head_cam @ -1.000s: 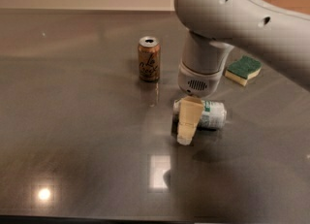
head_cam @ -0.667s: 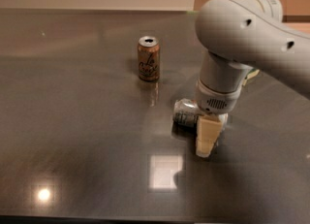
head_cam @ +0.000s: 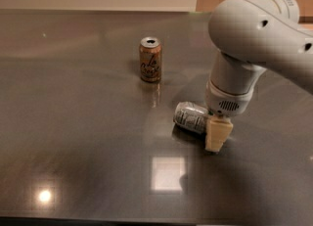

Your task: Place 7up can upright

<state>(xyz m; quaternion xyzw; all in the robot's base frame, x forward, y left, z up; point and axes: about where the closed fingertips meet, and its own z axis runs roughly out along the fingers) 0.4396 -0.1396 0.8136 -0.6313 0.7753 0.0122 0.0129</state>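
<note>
Silver-white aluminium 7up can (head_cam: 190,116) lies on its side on the dark glossy table (head_cam: 73,137). Its 4 o'clock end is hidden behind the cream gripper (head_cam: 217,134), and I cannot tell whether that gripper clasps it. An upright brown-orange can (head_cam: 150,59) stands at 11 o'clock, well apart.

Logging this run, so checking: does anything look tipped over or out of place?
Yes. The 7up can lies on its side, with the tool low at its right end. The brown can behind it stands upright.
</note>
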